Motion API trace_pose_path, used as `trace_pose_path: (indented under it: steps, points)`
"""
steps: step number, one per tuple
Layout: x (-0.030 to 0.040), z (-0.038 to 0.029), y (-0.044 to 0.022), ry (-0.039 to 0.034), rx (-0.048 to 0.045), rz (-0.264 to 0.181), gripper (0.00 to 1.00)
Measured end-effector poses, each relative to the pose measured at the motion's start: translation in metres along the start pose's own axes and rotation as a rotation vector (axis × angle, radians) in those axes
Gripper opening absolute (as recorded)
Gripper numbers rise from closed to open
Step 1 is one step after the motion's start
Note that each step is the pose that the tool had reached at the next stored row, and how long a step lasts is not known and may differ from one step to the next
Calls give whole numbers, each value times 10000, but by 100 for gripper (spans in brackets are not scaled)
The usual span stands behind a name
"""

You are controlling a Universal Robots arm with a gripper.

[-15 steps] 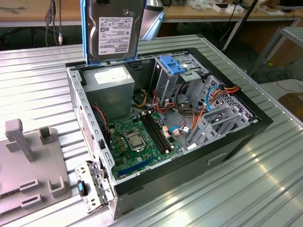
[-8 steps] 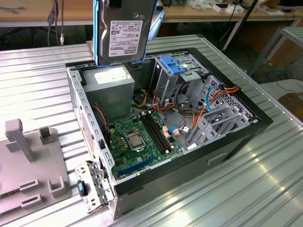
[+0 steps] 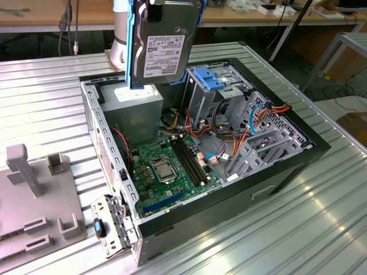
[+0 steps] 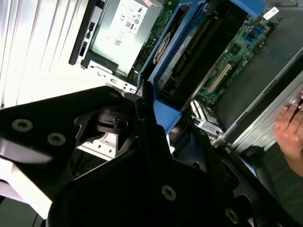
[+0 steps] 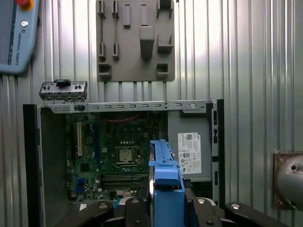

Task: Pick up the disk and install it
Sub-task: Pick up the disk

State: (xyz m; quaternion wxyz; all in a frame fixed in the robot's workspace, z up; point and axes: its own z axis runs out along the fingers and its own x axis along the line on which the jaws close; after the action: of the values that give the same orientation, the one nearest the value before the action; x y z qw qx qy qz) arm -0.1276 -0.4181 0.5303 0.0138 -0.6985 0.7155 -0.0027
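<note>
1. Exterior view has the disk [image 3: 166,46] hanging upright, label side to the camera. It's up in the air over the far-left end of the open computer case [image 3: 275,166], roughly above the grey power supply [image 3: 135,112]. It doesn't look to be touching anything in there.
2. The gripper [image 5: 166,208] shows up well in the first wrist view. Its black jaws sit on either side of the blue carrier rail and pinch the disk edge-on, which looks like a solid hold to me.
3. My read is that the pick-up part is done and the install part isn't. The disk is mid-carry and not in any bay yet.
4. The drive cage [image 3: 215,86] with the blue clips on top sits just to the exterior view's right of the disk, on the far side of the case. The motherboard [image 3: 166,166] covers the near-left floor.
5. I reckon the next move calls for lining the blue rails up square with the cage's opening, since a tilted drive would likely jam. Orange and blue cables [image 3: 269,109] bunch up right of the cage, so they want a wide berth.
6. Heads up: the second wrist view shows a person's hand [image 4: 289,127] beside the case, and I can't tell if it's touching. A grey fixture plate [image 3: 34,195] lies on the ribbed table [image 3: 321,217], off to the near left.
</note>
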Motion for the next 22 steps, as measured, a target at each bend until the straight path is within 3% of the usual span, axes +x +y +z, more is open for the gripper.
trace_pose_path:
  steps: [2,7,15,19,22]
  points:
    - [6,20,-95,1,0,0,37]
    - [36,63,-229,5,0,3,37]
    - [97,128,-396,11,0,8,37]
    - [195,176,-472,11,1,8,37]
    - [230,196,-516,17,1,8,37]
